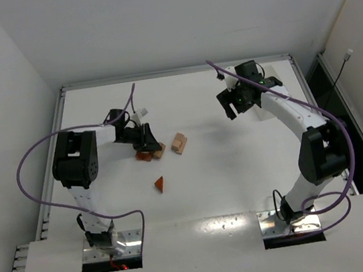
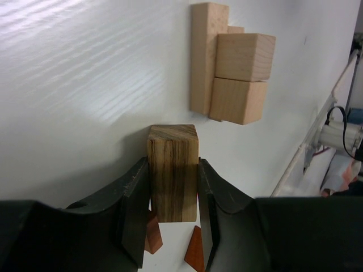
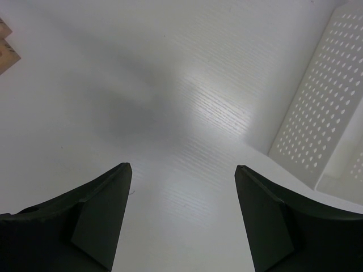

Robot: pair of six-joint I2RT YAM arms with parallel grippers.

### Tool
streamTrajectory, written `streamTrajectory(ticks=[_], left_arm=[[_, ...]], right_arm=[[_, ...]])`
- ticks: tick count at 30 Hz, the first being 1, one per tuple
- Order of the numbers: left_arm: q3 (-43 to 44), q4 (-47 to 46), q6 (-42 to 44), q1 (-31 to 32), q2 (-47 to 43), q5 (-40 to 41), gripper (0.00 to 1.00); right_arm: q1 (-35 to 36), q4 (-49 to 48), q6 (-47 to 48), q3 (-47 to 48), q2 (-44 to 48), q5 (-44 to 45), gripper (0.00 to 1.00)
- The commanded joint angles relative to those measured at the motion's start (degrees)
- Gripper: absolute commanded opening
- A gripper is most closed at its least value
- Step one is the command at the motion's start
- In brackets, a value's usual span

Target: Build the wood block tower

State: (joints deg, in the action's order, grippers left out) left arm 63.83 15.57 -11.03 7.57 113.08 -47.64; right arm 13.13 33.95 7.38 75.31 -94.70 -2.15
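Left wrist view: your left fingers [image 2: 135, 209] are clamped on a dark-grained block [image 2: 173, 164], long axis pointing ahead. The wood block tower [image 2: 232, 68], pale blocks on the counter [image 2: 85, 85], lies ahead and slightly right, not touching. The right fingers [image 3: 102, 226] stand apart, well away; use the left arm.

Free room and obstacles. The left gripper [image 1: 147, 141] has its jaws filled by a brown grained block [image 2: 173, 170]. Beyond it, past an open strip of table [image 2: 85, 85], stands a cluster of pale blocks [image 2: 232, 68], and reddish pieces [image 2: 195, 252] lie under the fingers. A reddish wedge [image 1: 160, 184] lies alone nearer the bases. Bare table shows between the wide-set jaws of the right gripper [image 3: 182, 170]; a white perforated bin [image 3: 317, 107] walls off its right side.
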Motion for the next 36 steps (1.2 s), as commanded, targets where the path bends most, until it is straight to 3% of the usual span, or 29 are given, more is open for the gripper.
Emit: streamTrajectory(ticks=[1,9,36], left_arm=[[-1.69,-1.77,-0.49,-2.12,-0.66,9.76,0.0],[0.59,-0.72,-0.49,-1.6,3.81,6.16,0.0],[-1.08,-2.92,-2.16,3.68,4.35,4.75,0.0]], right_arm=[[-0.29,-0.82,-0.78,0.72,1.53,-1.45,0.71],[-0.29,-0.82,-0.78,0.72,1.53,-1.45,0.71],[-0.29,-0.82,-0.78,0.72,1.0,-1.45,0.71]])
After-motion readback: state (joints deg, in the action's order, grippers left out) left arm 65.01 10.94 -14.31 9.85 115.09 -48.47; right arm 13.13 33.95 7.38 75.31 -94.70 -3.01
